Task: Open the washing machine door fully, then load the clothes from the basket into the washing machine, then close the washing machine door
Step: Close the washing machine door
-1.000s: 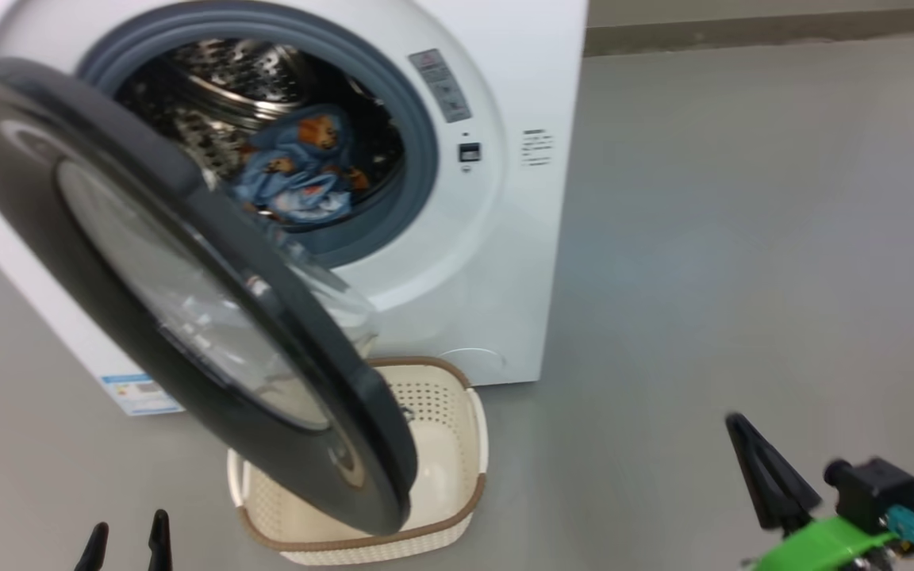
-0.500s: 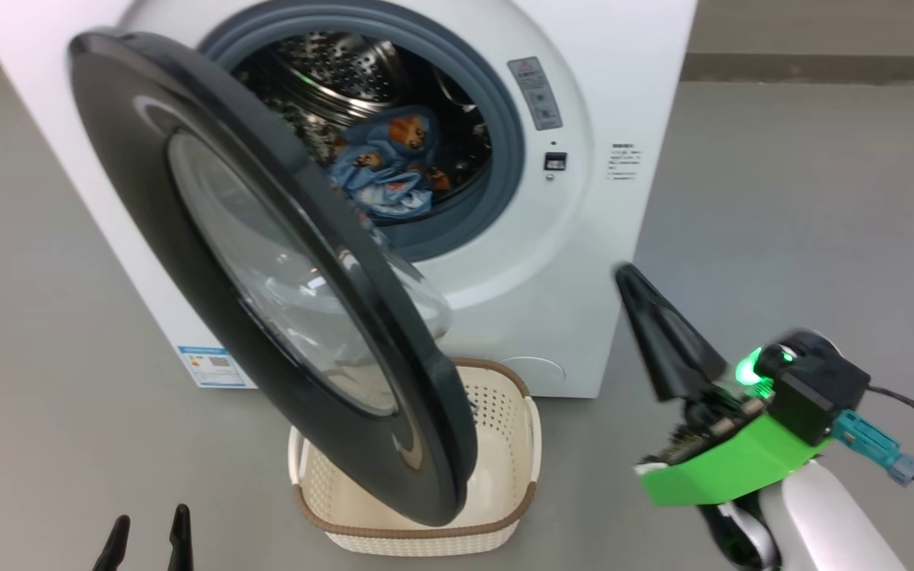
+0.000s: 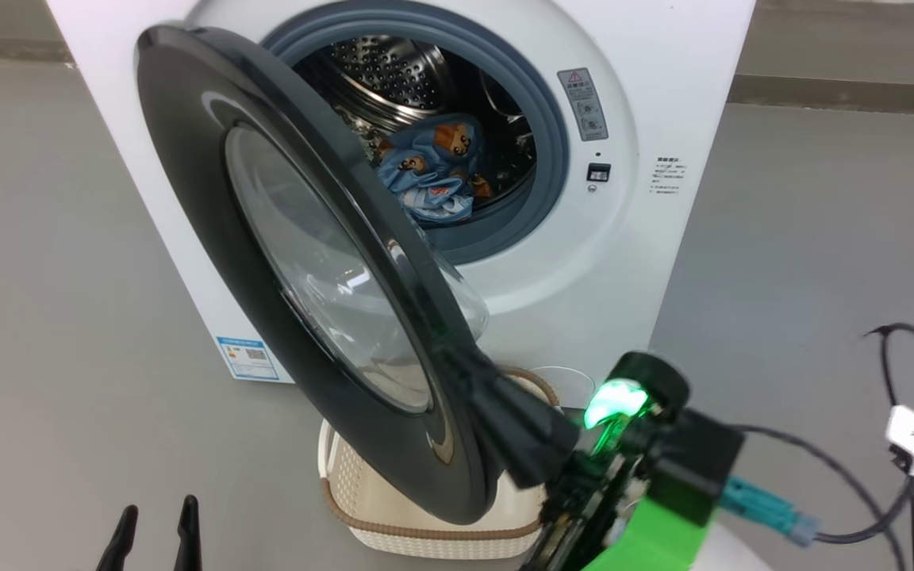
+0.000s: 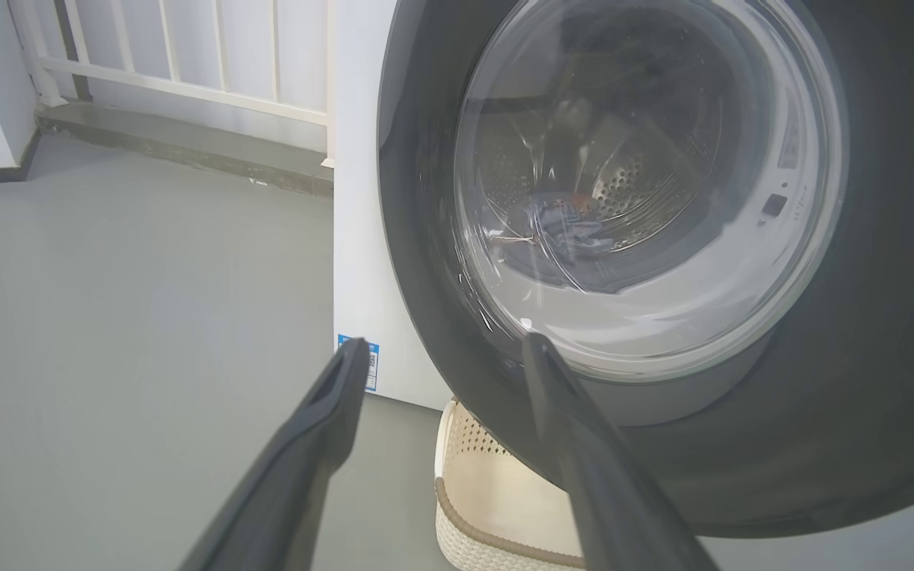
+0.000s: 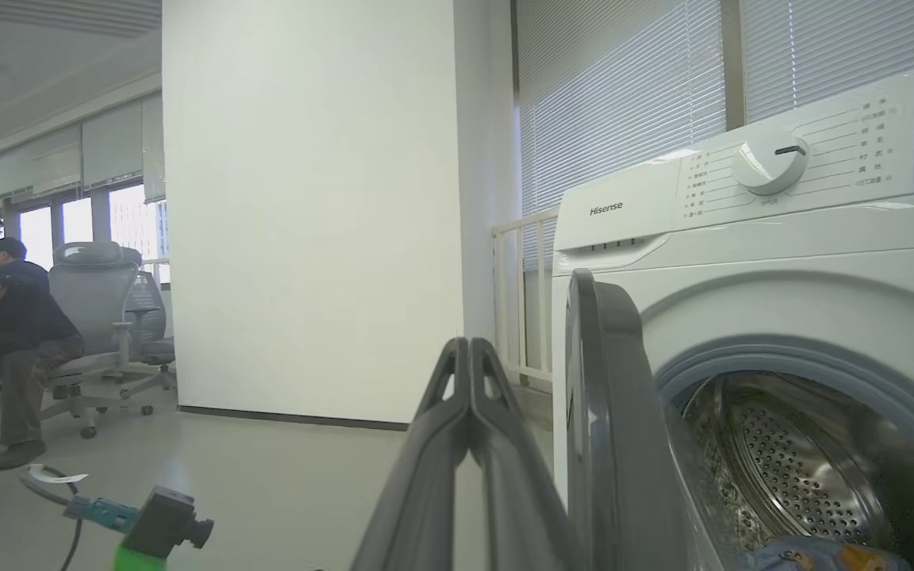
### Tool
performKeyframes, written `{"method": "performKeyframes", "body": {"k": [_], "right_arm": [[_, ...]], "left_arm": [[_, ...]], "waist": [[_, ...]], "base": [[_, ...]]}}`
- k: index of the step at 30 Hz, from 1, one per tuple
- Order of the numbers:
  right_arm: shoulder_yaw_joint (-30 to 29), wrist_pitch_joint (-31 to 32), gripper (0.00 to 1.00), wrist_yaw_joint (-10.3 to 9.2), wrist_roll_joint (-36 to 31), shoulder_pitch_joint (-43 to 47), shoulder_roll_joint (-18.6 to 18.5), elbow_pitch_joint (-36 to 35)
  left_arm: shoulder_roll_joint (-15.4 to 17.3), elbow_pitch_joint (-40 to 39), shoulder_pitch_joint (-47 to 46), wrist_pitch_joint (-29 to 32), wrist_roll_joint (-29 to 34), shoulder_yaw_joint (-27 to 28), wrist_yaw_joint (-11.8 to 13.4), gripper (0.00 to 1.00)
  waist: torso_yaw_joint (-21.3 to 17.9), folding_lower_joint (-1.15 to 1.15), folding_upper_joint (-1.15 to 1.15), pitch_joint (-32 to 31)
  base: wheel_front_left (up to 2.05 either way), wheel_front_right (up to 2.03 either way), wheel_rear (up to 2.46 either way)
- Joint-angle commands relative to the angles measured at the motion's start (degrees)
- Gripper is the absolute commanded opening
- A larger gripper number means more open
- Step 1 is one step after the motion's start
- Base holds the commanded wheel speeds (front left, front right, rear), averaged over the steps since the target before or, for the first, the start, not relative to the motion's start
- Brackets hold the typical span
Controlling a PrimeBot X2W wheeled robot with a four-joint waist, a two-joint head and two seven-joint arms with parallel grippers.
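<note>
The white washing machine [image 3: 663,79] stands with its black washing machine door [image 3: 211,198] swung partly out, glass porthole bulging toward the drum. The light blue clothes [image 3: 429,170] with bear prints lie inside the steel drum. Under the door's low edge sits the cream basket [image 3: 425,519]; the part of its inside that shows holds nothing. My right gripper [image 3: 469,365] is shut, its tips at the door's free edge. In the right wrist view the right gripper [image 5: 469,345] stands just beside the edge-on door [image 5: 608,412], on its outer side. My left gripper [image 3: 155,515] is open and holds nothing, low left. In the left wrist view the left gripper [image 4: 445,349] points at the door [image 4: 862,436].
A dark cable with a white tag [image 3: 913,432] hangs above the grey floor at the right. In the right wrist view a white pillar [image 5: 306,222] rises left of the machine, and people [image 5: 5,333] sit by office chairs far left. A white railing [image 4: 187,47] runs behind the machine.
The head camera has swung, so the machine sits further right in view. My shut right gripper has moved from the lower right up and left to the door's free edge. The left gripper has stayed open.
</note>
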Motion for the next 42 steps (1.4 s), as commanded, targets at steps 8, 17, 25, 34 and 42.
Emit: {"method": "performKeyframes", "body": {"k": [8, 17, 25, 34, 42], "right_arm": [[7.6, -0.3, 0.0, 0.09, 2.5, 0.6, -0.4, 3.7], [10.6, -0.3, 0.0, 0.09, 3.8, 2.0, -2.0, 9.9], [10.7, -0.3, 0.0, 0.09, 4.5, 2.9, -2.3, 16.0], [8.1, -0.3, 0.0, 0.09, 4.9, 2.7, -1.4, 21.3], [6.1, -0.3, 0.0, 0.09, 4.7, 1.5, -0.2, 23.2]], "left_arm": [[0.1, -1.8, -2.1, -0.4, 0.7, 1.9, -0.1, 1.0], [0.1, -2.1, -2.2, -0.4, 0.7, 2.8, -0.1, 1.0], [0.0, -2.1, -2.5, -0.4, 0.6, 2.8, -0.1, 1.0], [-0.2, -2.0, -3.1, -0.4, 0.4, 2.9, -0.1, 1.0], [-0.3, -2.1, -3.4, -0.4, 0.4, 2.8, -0.1, 1.0]], "waist": [[0.8, 0.0, 0.0, 0.2], [0.5, 0.0, 0.0, 0.8], [0.1, 0.0, 0.0, 1.4], [0.0, 0.0, 0.0, 2.3], [-0.1, 0.0, 0.0, 2.7]], "base": [[0.0, 0.0, 0.0], [0.0, 0.0, 0.0], [0.0, 0.0, 0.0], [0.0, 0.0, 0.0], [0.0, 0.0, 0.0]]}}
